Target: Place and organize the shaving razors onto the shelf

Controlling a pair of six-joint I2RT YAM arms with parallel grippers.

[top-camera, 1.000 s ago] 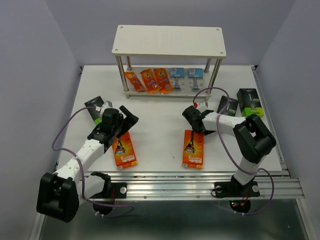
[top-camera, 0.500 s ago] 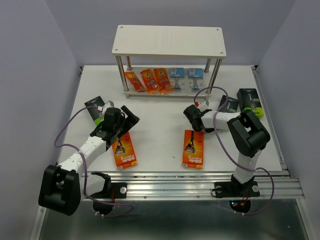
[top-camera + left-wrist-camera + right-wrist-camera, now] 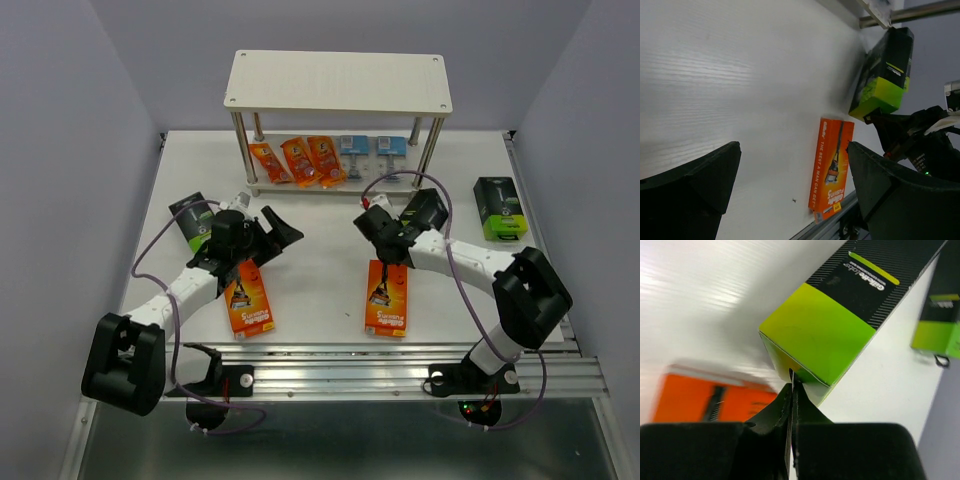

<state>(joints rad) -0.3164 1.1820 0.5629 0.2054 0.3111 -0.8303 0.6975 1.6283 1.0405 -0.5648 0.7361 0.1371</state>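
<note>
My right gripper (image 3: 384,238) (image 3: 791,379) is shut on the thin end flap of a black-and-lime-green razor box (image 3: 426,209) (image 3: 840,325) (image 3: 883,75), which is tilted up off the table. Under it lies a flat orange razor box (image 3: 387,297) (image 3: 700,399) (image 3: 832,167). My left gripper (image 3: 282,232) (image 3: 792,167) stands open and holds nothing, just above a second orange box (image 3: 248,301). The shelf (image 3: 338,82) stands at the back, its top board bare. On its lower board lie orange foil packets (image 3: 298,160) and blue blister packs (image 3: 370,152).
Another black-and-green box (image 3: 498,207) (image 3: 939,325) lies at the right of the table, and one more (image 3: 189,217) lies at the left behind my left arm. The metal rail (image 3: 390,362) runs along the near edge.
My right gripper shut on the end of the black-and-green box and drew it leftward, tilting it up. The left gripper swung right and toward the centre, staying open.
</note>
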